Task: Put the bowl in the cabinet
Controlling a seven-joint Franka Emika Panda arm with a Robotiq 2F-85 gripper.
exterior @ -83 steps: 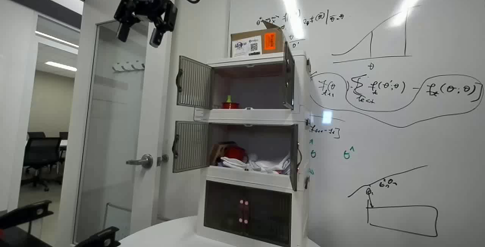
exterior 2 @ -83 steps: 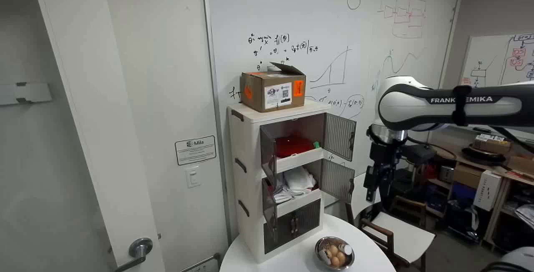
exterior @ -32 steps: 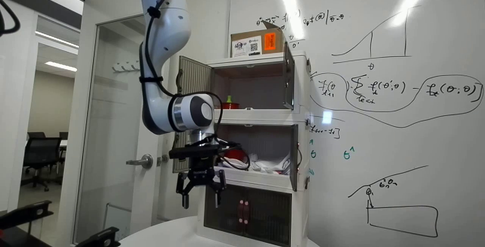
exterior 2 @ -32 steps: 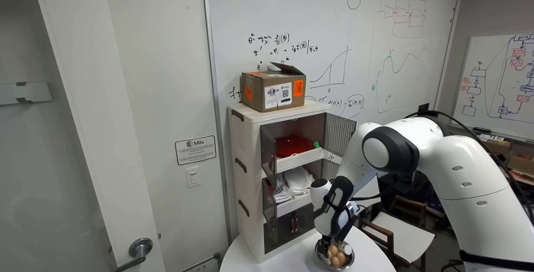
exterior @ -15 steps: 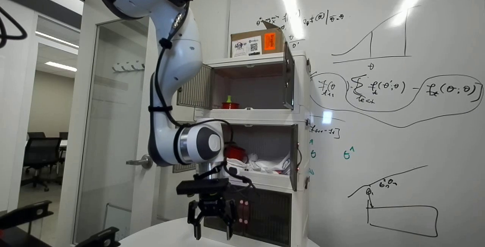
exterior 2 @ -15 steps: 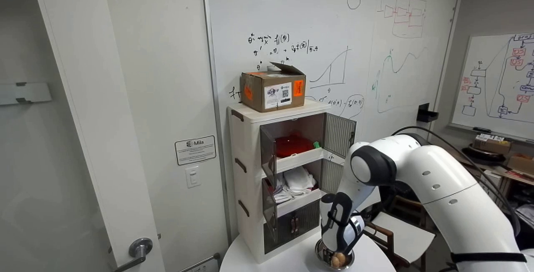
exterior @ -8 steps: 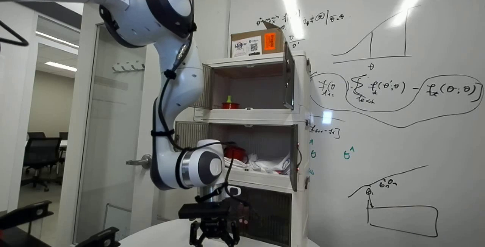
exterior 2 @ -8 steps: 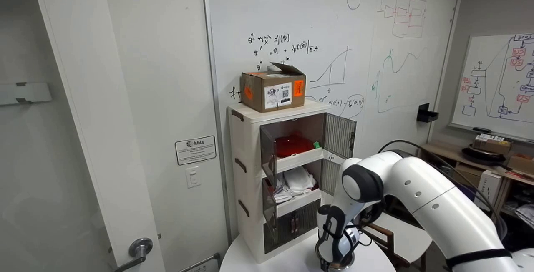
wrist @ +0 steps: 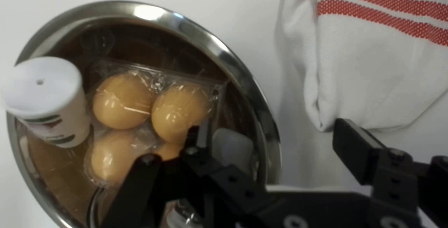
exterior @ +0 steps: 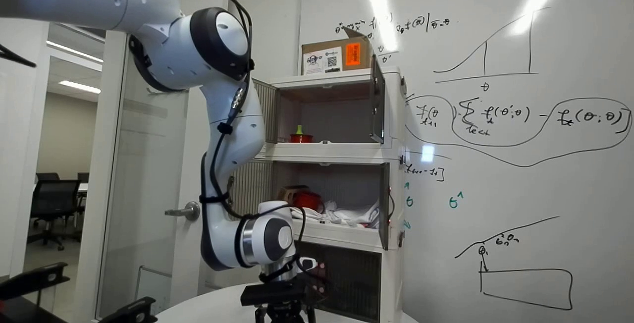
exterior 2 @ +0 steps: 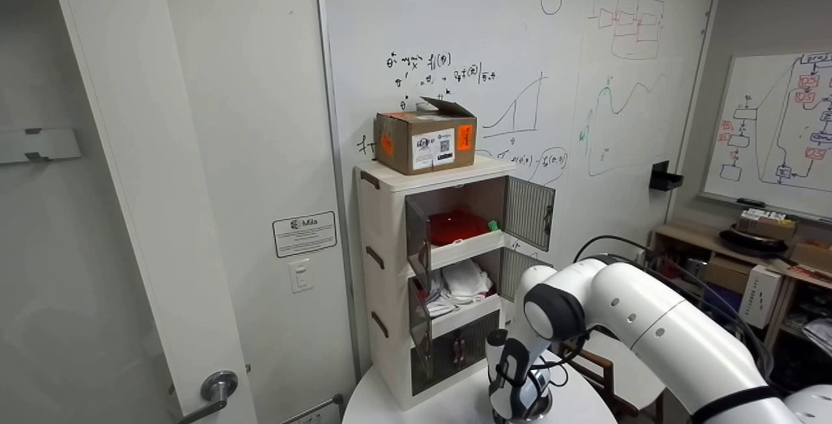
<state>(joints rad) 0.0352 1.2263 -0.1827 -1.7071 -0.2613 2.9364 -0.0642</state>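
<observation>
Standing apart, the fingers flank one edge of the metal bowl (eggs inside).

wrist view | bowl: cropped below | towel: cropped right | container label: blurred

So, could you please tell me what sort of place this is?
Probably a research lab or office: there is a large whiteboard with handwritten formulas and graphs, a robot arm, and a glass-panelled door.
</observation>
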